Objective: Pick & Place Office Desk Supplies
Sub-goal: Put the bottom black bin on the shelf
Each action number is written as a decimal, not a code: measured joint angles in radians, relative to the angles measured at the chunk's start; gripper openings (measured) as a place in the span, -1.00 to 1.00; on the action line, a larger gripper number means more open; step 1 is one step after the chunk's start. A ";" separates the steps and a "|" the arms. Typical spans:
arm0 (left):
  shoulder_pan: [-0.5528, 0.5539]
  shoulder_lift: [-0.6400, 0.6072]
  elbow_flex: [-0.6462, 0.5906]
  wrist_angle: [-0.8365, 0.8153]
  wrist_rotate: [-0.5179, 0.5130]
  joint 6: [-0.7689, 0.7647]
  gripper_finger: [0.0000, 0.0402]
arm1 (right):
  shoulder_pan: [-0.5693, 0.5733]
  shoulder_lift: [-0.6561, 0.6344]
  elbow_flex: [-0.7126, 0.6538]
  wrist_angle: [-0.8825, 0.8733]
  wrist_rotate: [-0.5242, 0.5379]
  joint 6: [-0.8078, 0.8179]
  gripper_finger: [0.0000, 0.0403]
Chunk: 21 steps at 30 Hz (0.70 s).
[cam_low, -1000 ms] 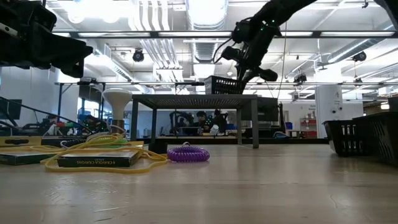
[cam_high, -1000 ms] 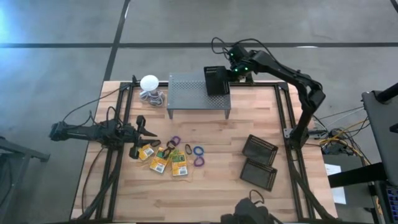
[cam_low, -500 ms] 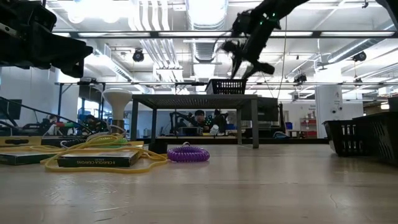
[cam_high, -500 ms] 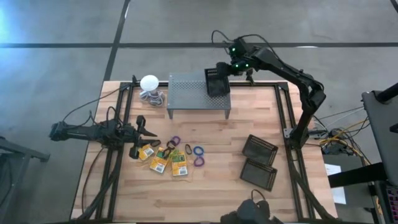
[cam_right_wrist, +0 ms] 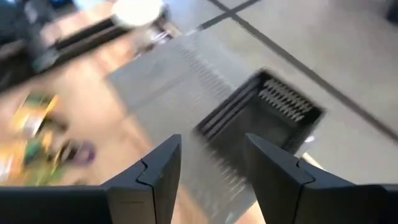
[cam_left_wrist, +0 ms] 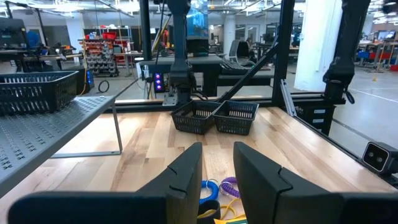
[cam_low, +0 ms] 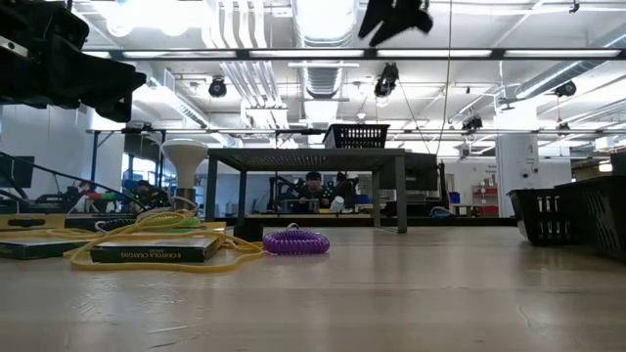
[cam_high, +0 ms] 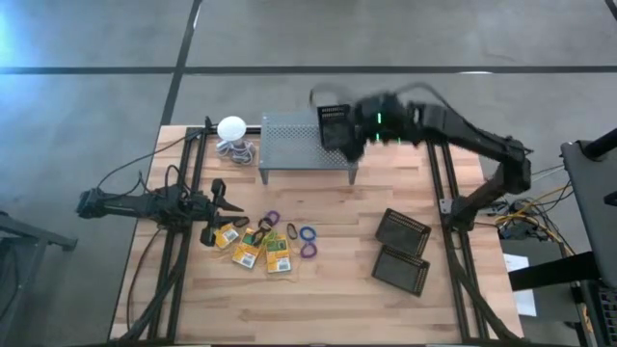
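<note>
High view shows a black mesh tray (cam_high: pixel 334 126) sitting on the far right end of the grey perforated stand (cam_high: pixel 299 145). It looks light and stiff, best pinched by a wall or rim. The right gripper (cam_right_wrist: pixel 205 171), fingers apart and empty, has risen off it since a second ago. The left gripper (cam_left_wrist: pixel 216 177) waits, open, beside the crayon boxes (cam_high: pixel 253 245).

Right gripper (cam_high: pixel 359 130) released the mesh tray (cam_high: pixel 333 126) on the stand (cam_high: pixel 289 145), risen clear, fingers apart

Flat box (cam_low: pixel 155 249) edge carries print, too small to read.
</note>
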State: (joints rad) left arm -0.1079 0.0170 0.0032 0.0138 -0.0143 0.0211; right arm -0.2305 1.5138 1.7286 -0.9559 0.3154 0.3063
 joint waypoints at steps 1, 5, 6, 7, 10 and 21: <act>0.000 0.000 0.000 0.000 0.000 0.000 -0.53 | 0.061 -0.007 -0.008 -0.017 0.029 0.004 -0.16; 0.000 0.000 0.000 0.000 0.000 0.000 -0.53 | 0.270 -0.028 -0.057 -0.103 0.054 0.080 -0.16; 0.000 0.000 0.000 0.000 0.000 0.000 -0.53 | 0.317 -0.029 -0.071 -0.128 0.054 0.099 -0.16; 0.000 0.000 0.000 0.000 0.000 0.000 -0.53 | 0.362 -0.030 -0.086 -0.155 0.054 0.120 -0.16; 0.000 0.000 0.000 0.000 0.000 0.000 -0.53 | 0.485 -0.028 -0.145 -0.225 0.050 0.221 -0.16; 0.000 0.000 0.000 0.000 0.000 0.000 -0.53 | 0.633 -0.030 -0.484 -0.229 -0.257 0.544 -0.16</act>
State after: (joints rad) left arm -0.1081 0.0170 0.0032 0.0139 -0.0143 0.0208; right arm 0.4026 1.4837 1.2445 -1.1849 0.0586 0.8508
